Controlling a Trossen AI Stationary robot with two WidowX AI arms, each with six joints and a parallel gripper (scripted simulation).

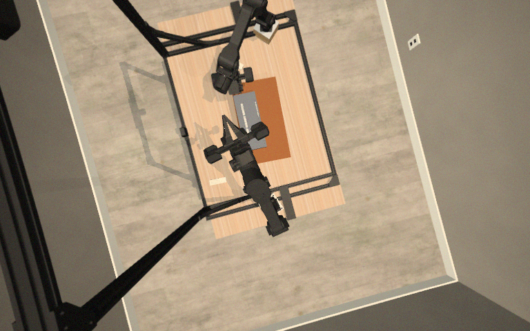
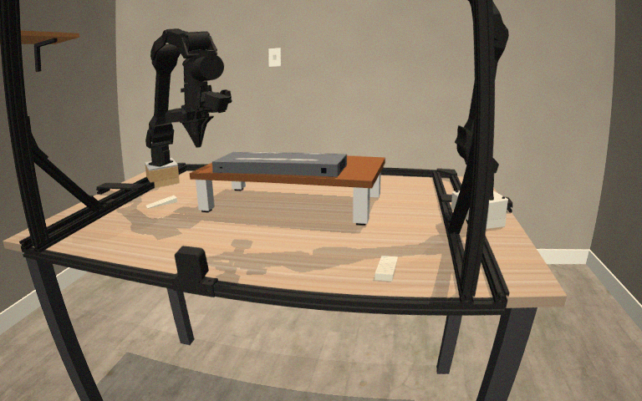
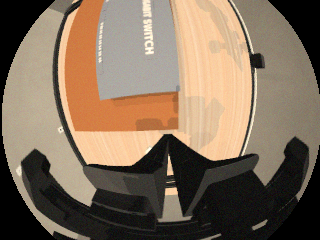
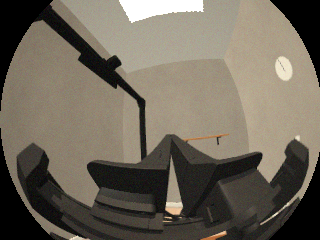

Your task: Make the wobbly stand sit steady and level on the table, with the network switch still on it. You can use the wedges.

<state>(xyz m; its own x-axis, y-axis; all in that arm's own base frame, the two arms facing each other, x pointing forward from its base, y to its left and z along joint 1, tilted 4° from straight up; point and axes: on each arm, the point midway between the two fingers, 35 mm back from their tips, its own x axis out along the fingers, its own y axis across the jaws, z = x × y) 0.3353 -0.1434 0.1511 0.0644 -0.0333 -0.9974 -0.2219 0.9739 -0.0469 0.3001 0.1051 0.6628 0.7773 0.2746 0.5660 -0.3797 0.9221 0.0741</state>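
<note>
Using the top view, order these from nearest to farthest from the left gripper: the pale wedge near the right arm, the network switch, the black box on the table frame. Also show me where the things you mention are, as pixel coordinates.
1. Network switch [image 1: 246, 111] [image 2: 279, 165] [image 3: 135, 50]: on the stand, beside the left gripper [image 1: 236, 91] [image 2: 197, 144] [image 3: 167, 137].
2. Black box [image 1: 183, 132] [image 2: 191, 263] [image 3: 258, 60]: on the frame's long rail.
3. Pale wedge [image 1: 217, 181] [image 2: 386, 268]: toward the right arm's end.
</note>
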